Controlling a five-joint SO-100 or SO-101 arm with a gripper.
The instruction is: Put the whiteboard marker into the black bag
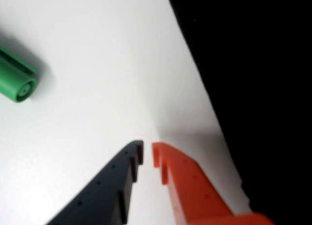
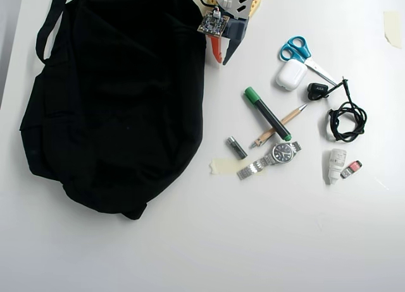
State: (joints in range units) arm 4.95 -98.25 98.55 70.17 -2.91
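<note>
The fingers (image 1: 147, 154) hang nearly closed over the bare white surface (image 2: 253, 241), gripping nothing (one black, one orange). Just beside them lies the black bag (image 2: 114, 102). Farther off, the whiteboard marker (image 2: 268, 114) rests across a wooden pencil (image 2: 283, 124), near a wristwatch (image 2: 272, 158).

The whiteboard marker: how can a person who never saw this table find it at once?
Start at the big black bag in the overhead view and look right, across the white table. The whiteboard marker lies crossed over a thin wooden pencil, above a wristwatch. Only it has a bright green cap.
</note>
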